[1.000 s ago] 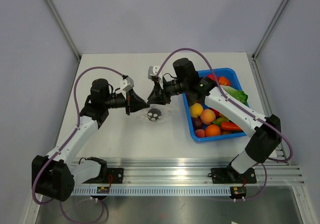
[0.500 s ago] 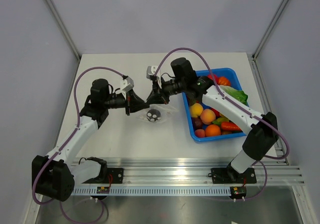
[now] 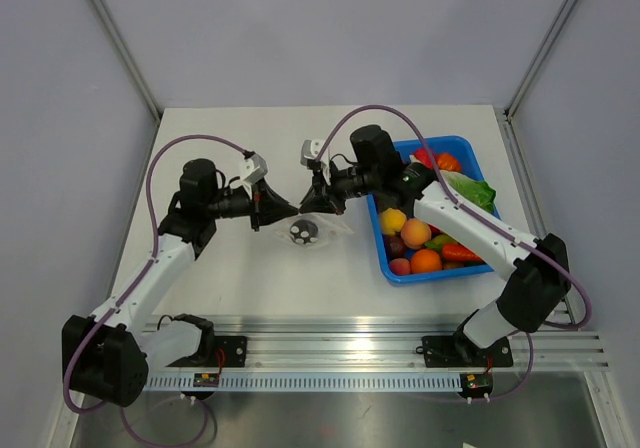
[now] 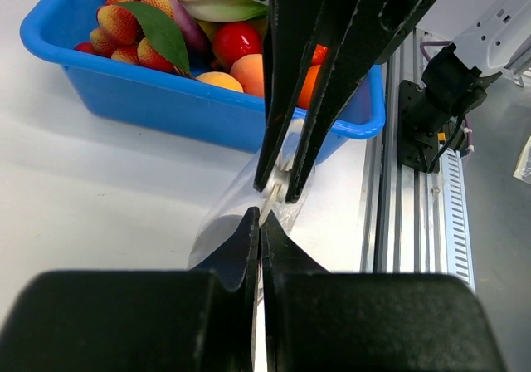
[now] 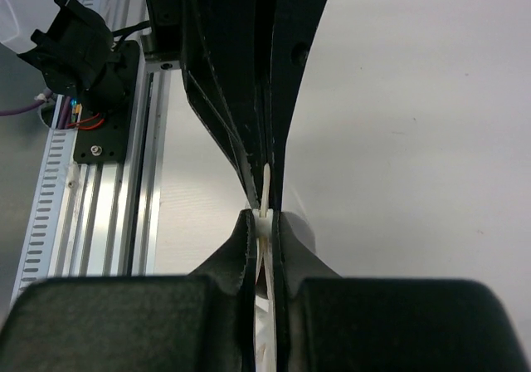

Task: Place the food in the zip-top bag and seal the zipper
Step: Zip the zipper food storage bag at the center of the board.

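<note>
The zip-top bag (image 3: 337, 224), clear and crinkly, hangs between my two grippers above the table, left of the blue tray. The food (image 3: 303, 232), a dark round fruit with pale specks over it, shows through the plastic low in the bag. My left gripper (image 3: 289, 211) is shut on the bag's mouth edge (image 4: 222, 216), fingertips pressed together (image 4: 260, 221). Facing it, my right gripper (image 3: 320, 203) is shut on the zipper (image 5: 265, 210), a thin white strip pinched between its pads (image 5: 264, 222). The zipper (image 4: 278, 194) also shows in the left wrist view, between the right gripper's dark fingers.
A blue tray (image 3: 383, 251) to the right holds orange, peach and red fruits and a green leafy cabbage (image 3: 478, 190); its wall (image 4: 149, 100) stands close behind the bag. The aluminium rail (image 3: 380, 340) runs along the near table edge.
My right gripper has closed onto the zipper and its arm has come down a little. The bag with the fruit has swung slightly left. The left arm has stayed still.
</note>
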